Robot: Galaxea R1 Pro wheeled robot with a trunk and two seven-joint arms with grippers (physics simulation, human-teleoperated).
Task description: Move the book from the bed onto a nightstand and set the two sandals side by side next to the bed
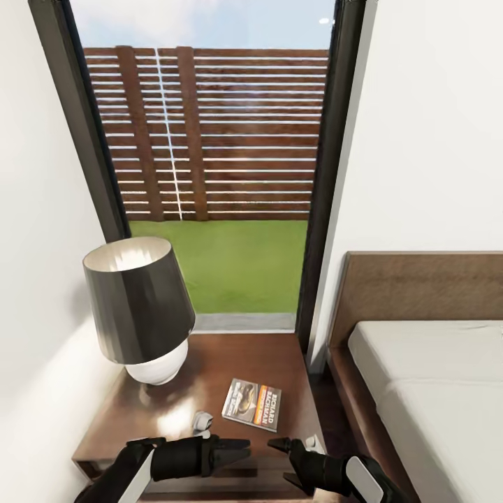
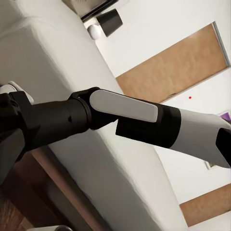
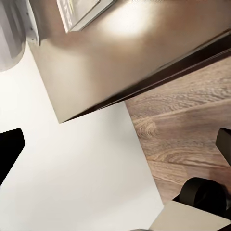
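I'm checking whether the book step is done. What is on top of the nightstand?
On the nightstand lie the book, flat near the front edge, a lamp at the back left, and a small white object beside the book. The front edge is partly hidden by the grippers.

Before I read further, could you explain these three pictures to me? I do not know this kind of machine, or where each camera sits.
These are simulator renders of a wheeled robot with two arms. The large picture is from its head camera, looking down at a nightstand. On it stand a lamp and a small white object, and the book lies flat there. To the right is the bed. At the bottom edge are the left gripper and right gripper, both empty.

The other two pictures come from cameras near each gripper. The left wrist one looks across the right arm toward the bed's mattress. The right wrist one shows the nightstand's edge, the wooden floor and its open fingers.
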